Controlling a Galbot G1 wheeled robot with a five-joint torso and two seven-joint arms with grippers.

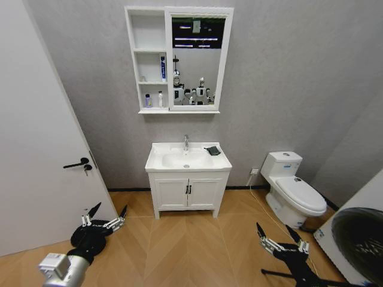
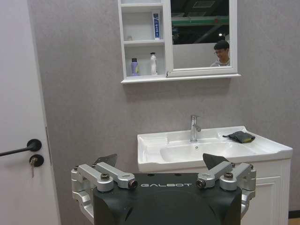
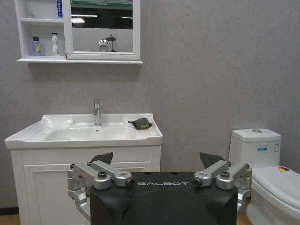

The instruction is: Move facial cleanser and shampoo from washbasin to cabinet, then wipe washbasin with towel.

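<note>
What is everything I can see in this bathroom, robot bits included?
cabinet: 1, white, on the wall above the basin
bottles: 2, purple and white, bottom shelf
tube: 1, blue and white, middle shelf
washbasin: 1, white, atop the floor vanity
tap: 1, chrome, behind the bowl
towel: 1, dark, basin's rear right corner
toilet: 1, white, right of the basin
door: 1, white, far left
left gripper: 1, black, open, low left
right gripper: 1, black, open, low right

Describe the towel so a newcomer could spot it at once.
Find the white ceramic washbasin under the wall-mounted cabinet. Right of the chrome tap, on the flat rim, lies the small dark folded towel, the sole dark item there.
</note>
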